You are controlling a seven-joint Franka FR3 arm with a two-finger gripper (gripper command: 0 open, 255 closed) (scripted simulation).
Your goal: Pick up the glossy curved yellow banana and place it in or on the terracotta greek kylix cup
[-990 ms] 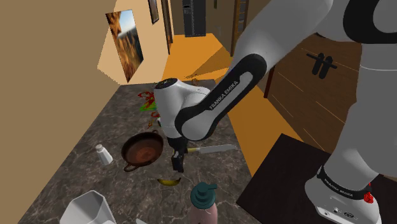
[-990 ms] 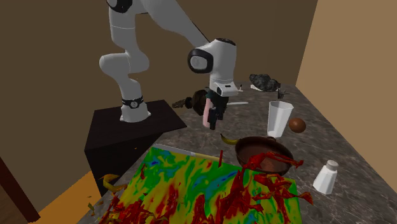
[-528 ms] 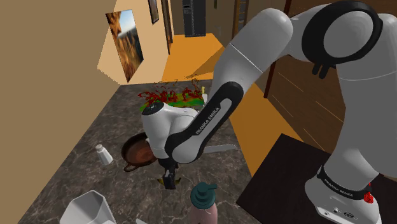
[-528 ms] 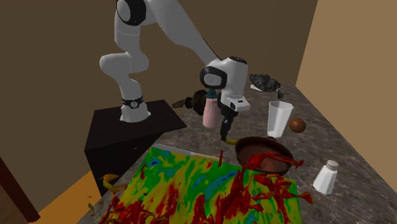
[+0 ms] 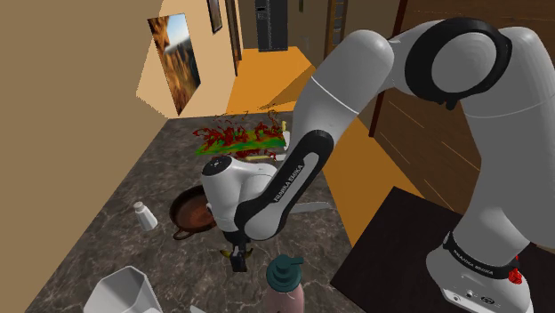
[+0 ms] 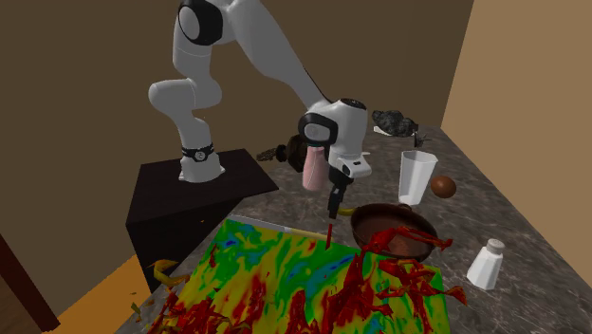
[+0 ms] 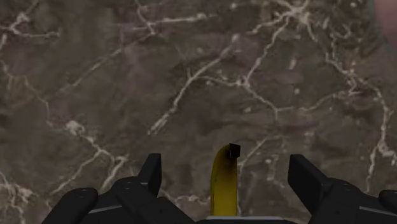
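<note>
Banana (image 7: pixel 224 184) lies flat on the desk (image 7: pixel 191 76), a dark brown marble top run through with pale veins. In the wrist view the banana is a slim, gently curved fruit of glossy deep yellow, shading to olive along one edge, and it ends in a small dark, square-cut tip that points away from the hand.

The gripper (image 7: pixel 226 172) hangs low over it. The black fingers (image 7: pixel 151 170) are spread wide, one on either side of the fruit, with bare marble showing between each finger and the peel, so neither touches it.

In the shoulder view the gripper (image 5: pixel 237 258) points down at the desk (image 5: pixel 107 240) under the bent white arm (image 5: pixel 267 182), and a sliver of yellow from the banana (image 5: pixel 252 253) shows beside it. The kylix cup (image 5: pixel 189 213), a shallow reddish-brown bowl with small side handles, sits near it. A pink bottle (image 5: pixel 285 289) with a teal cap stands close on the other side.

In the second exterior view the gripper (image 6: pixel 332 207) stands upright over the banana (image 6: pixel 346 210), whose end lies just beside the rim of the kylix cup (image 6: pixel 417 230).
</note>
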